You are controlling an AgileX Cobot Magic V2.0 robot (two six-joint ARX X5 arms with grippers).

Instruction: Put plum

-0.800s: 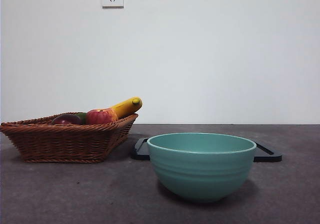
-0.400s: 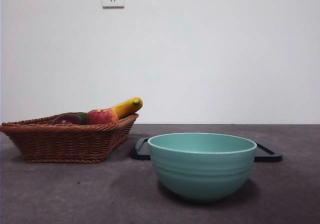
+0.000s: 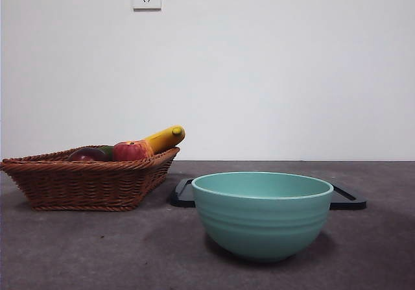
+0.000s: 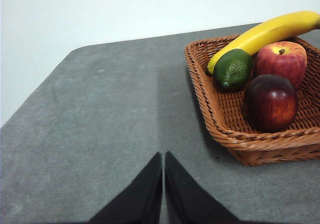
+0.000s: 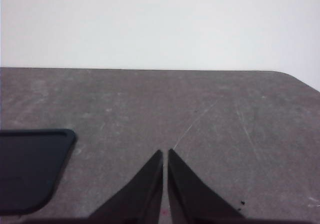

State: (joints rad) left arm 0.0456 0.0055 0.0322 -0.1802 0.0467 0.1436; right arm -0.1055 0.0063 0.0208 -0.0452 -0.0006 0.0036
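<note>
The left tool [image 4: 163,184] is hanging over the bare worktop [image 4: 110,114] with its two jaws pressed together, holding nothing. The plum [image 4: 271,102] is sitting well apart from it, in the wicker basket [image 4: 260,144], touching the apple [image 4: 281,61]. It looks smooth, round and slippery, so gripping across its widest part seems safest.

The plum [image 4: 271,102], glossy and dark maroon, is seen lying in the wicker basket [image 4: 260,146] at the table's left, just beside the apple [image 4: 281,61].
</note>
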